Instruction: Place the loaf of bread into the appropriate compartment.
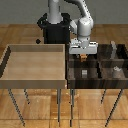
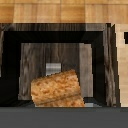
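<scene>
Hanging over the divided bin (image 1: 97, 67) near its edge beside the tan tray (image 1: 35, 62), the end effector (image 1: 82, 56) is clamped on the loaf of bread (image 1: 83, 57). From the wrist, the loaf (image 2: 57, 89) sits tilted above a dark-walled compartment (image 2: 35, 60) holding a grey cube (image 2: 52, 70), open floor around it.

Tray (image 1: 10, 65) sits beside divided bin (image 1: 75, 82) (on exterior view's left).

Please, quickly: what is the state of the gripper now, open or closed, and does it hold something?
Gripper: closed on the loaf of bread, held over a compartment of the dark bin.
</scene>
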